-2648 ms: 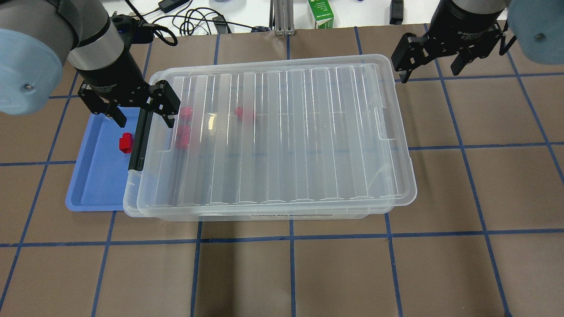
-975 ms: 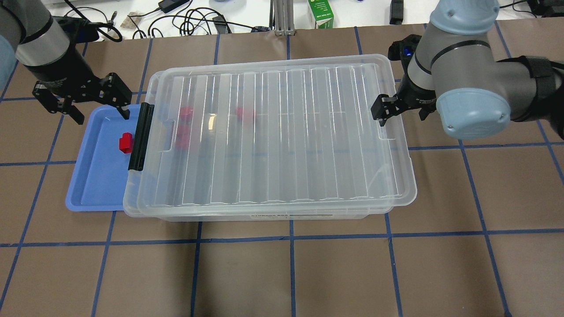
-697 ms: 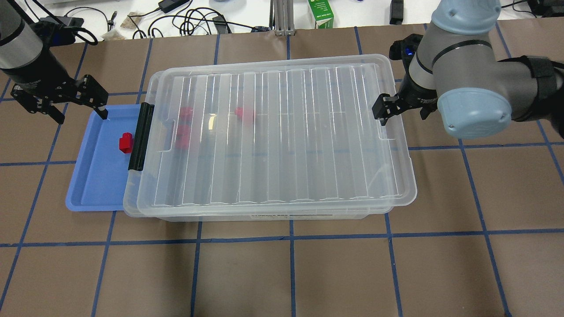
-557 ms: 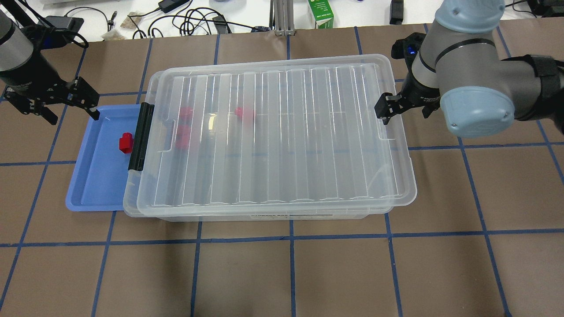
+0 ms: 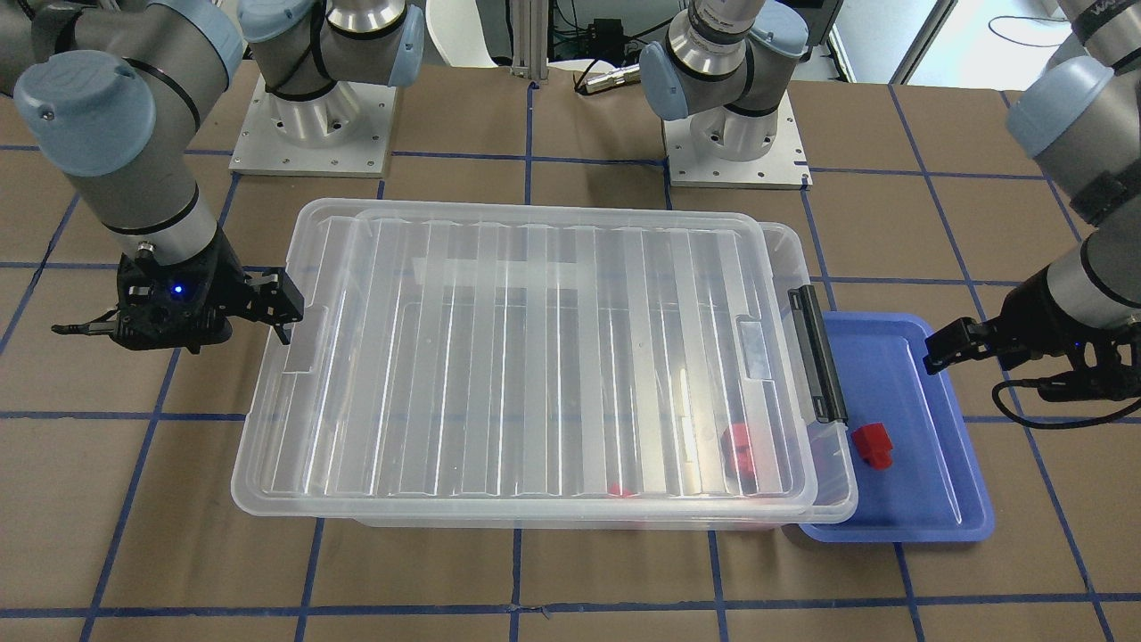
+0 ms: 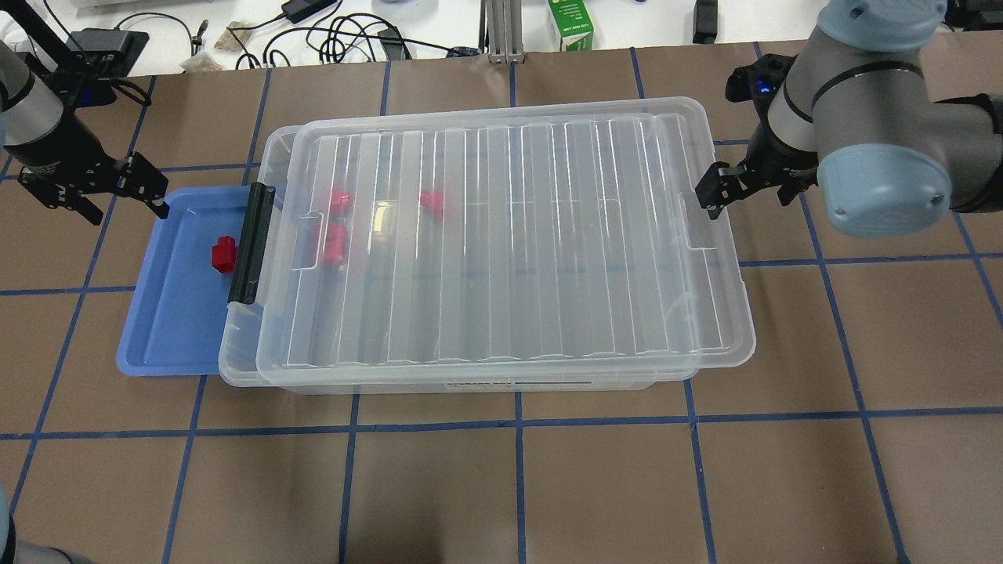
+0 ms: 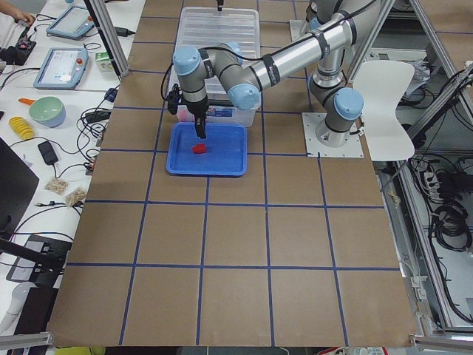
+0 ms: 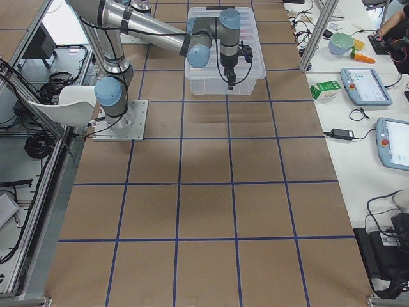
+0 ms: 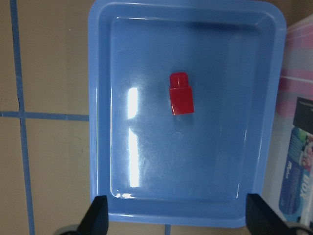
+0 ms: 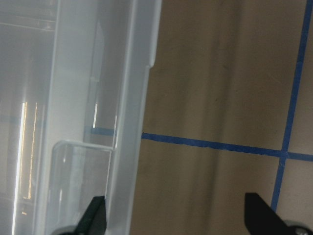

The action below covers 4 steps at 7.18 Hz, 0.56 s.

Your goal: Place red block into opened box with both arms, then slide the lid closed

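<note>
Red block [image 6: 223,254]: lies alone in the blue tray [image 6: 161,337], outside the box, its narrow stub pointing to 12 o'clock in the overhead view.
Blue tray: at 9 o'clock of the box; its 3 o'clock edge meets the box's end, and I cannot tell whether it touches it or runs under it.
Box [image 6: 229,356]: clear, flat on the bench [image 6: 517,486], with the black clip bar [image 6: 252,243] on its 9 o'clock end.
Lid [image 6: 509,235]: rests on top of the box and overhangs its rim at 3 o'clock; a strip of box rim at 9 o'clock shows uncovered.
Other red pieces [image 6: 337,223]: three, seen through the lid, inside the box near its 9 o'clock end.
Left pincer [image 9: 178,220]: fingers spread wide, holding nothing, above the tray's 11 o'clock corner, well apart from the red block.
Right pincer [image 10: 175,215]: fingers spread wide, empty, at the lid's 3 o'clock end; one fingertip [image 10: 95,215] is over the lid's edge, the other over bare bench.
</note>
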Available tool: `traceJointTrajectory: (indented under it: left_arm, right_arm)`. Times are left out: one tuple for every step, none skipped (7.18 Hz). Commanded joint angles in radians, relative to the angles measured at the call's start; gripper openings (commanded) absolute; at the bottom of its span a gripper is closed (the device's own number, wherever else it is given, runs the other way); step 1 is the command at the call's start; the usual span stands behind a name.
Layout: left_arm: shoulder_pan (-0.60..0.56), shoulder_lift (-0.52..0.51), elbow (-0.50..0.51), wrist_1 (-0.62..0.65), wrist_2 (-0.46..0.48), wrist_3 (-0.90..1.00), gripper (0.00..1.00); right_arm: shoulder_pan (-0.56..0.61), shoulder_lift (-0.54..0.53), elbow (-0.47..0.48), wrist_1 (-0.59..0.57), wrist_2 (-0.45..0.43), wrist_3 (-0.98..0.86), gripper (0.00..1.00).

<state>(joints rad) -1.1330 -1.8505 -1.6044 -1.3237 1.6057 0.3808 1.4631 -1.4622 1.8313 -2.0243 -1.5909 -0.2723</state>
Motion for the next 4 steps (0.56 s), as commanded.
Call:
traceJointTrajectory:
  left_arm:
    - [0.001,-0.082,0.000,0.079,-0.004,0.000,1.00]
    - [0.001,-0.119,0.000,0.083,-0.024,0.001,1.00]
    - [0.001,-0.157,0.003,0.096,-0.071,0.001,1.00]
    - [-0.001,-0.209,0.001,0.162,-0.076,0.001,1.00]
  right_arm:
    - [-0.027,0.003,0.003,0.005,-0.006,-0.059,0.98]
    - [-0.052,0.002,0.011,0.013,-0.004,-0.061,0.97]
    - [-0.061,0.002,0.011,0.012,-0.006,-0.062,0.97]
    - [-0.076,0.002,0.011,0.010,-0.007,-0.095,0.97]
